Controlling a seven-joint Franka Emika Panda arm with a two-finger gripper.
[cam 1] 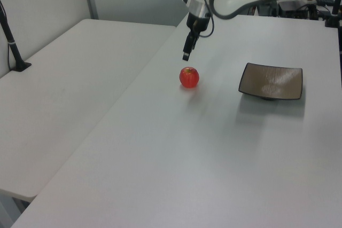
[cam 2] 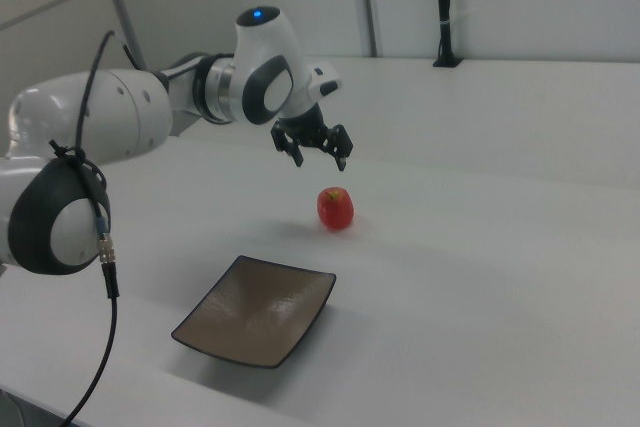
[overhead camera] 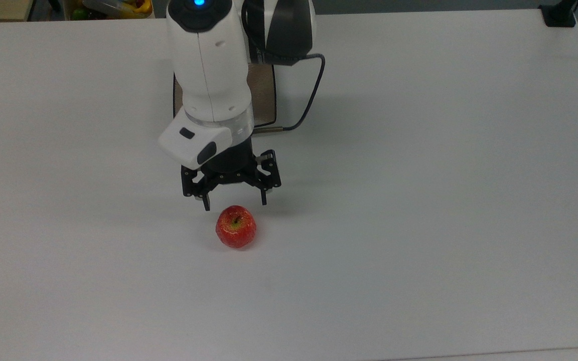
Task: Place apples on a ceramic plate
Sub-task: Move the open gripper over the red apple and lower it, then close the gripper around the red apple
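The black two-finger gripper (overhead camera: pixel 234 204) is hanging with fingers wide apart, holding nothing. The small shiny red apple (overhead camera: pixel 236 226) is sitting on the white table (overhead camera: pixel 419 200), away from the square brown plate (cam 2: pixel 255 310).

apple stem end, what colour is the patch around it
Yellow-green, on the small round red apple; clearest in the top view.

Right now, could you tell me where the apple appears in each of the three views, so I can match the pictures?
Top view: the apple sits just below centre, under the open end effector.
Left view: upper middle, toward the left view's left of the ceramic plate.
Right view: centre, beyond the plate's far edge.
Shared landmark: the plate on the table.
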